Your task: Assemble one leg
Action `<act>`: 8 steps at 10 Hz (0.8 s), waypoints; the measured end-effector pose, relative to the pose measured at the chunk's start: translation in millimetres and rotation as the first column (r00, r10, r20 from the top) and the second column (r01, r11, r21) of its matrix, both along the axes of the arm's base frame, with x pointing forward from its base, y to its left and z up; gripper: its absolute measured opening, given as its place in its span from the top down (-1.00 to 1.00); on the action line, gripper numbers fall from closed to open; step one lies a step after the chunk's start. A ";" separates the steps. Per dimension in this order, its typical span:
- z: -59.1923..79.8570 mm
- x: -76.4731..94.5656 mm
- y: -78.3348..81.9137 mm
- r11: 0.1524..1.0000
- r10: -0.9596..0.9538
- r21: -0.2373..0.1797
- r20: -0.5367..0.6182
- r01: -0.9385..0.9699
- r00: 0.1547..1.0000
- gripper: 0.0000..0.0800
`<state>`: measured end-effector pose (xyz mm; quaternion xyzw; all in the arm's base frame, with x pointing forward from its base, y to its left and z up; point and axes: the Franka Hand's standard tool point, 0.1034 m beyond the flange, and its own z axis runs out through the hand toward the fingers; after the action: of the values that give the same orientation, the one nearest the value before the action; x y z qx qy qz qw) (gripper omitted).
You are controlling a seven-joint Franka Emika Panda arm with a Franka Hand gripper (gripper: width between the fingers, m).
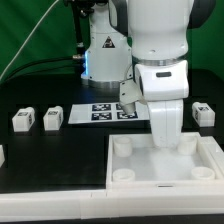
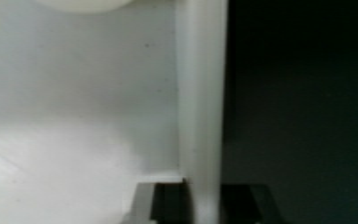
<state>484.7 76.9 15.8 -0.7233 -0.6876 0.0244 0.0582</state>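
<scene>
Two small white legs with tags, one (image 1: pixel 23 120) beside the other (image 1: pixel 53 118), stand on the black table at the exterior view's left. A third leg (image 1: pixel 203 113) stands at the right. My gripper (image 1: pixel 165 140) points straight down at the far rim of the large white tray-like part (image 1: pixel 165 172). In the wrist view the gripper (image 2: pixel 204 205) straddles that raised rim (image 2: pixel 202 100). A dark fingertip (image 2: pixel 167 203) sits on the rim's inner side and the other on its outer side, both against it. No leg is in the gripper.
The marker board (image 1: pixel 105 110) lies flat behind the tray, near the robot base. A tagged white piece (image 1: pixel 128 92) stands to the right of my hand. Another white piece (image 1: pixel 2 153) is cut off at the exterior view's left edge. Round sockets (image 1: pixel 122 149) sit in the tray's corners.
</scene>
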 end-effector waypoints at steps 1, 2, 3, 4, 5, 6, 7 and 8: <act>-0.3 -0.3 -0.2 1.000 0.000 0.000 -0.001 0.000 1.000 0.72; -0.4 -0.5 0.0 1.000 0.000 0.000 -0.001 0.000 1.000 0.72; -0.4 -0.5 0.1 1.000 0.000 0.000 -0.001 0.000 1.000 0.24; -0.4 -0.5 0.2 1.000 0.000 0.000 -0.001 0.000 1.000 -0.10; -0.3 -0.5 0.5 1.000 0.001 0.000 -0.001 -0.001 1.000 -0.10; -0.1 -0.2 0.9 1.000 0.001 0.000 -0.001 -0.001 1.000 -0.49; -0.1 -0.3 1.3 1.000 0.002 0.000 -0.001 -0.002 1.000 -0.58; -0.3 -0.5 1.3 1.000 0.002 0.000 -0.002 -0.002 1.000 -0.58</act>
<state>484.3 78.2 15.5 -0.7227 -0.6882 0.0249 0.0590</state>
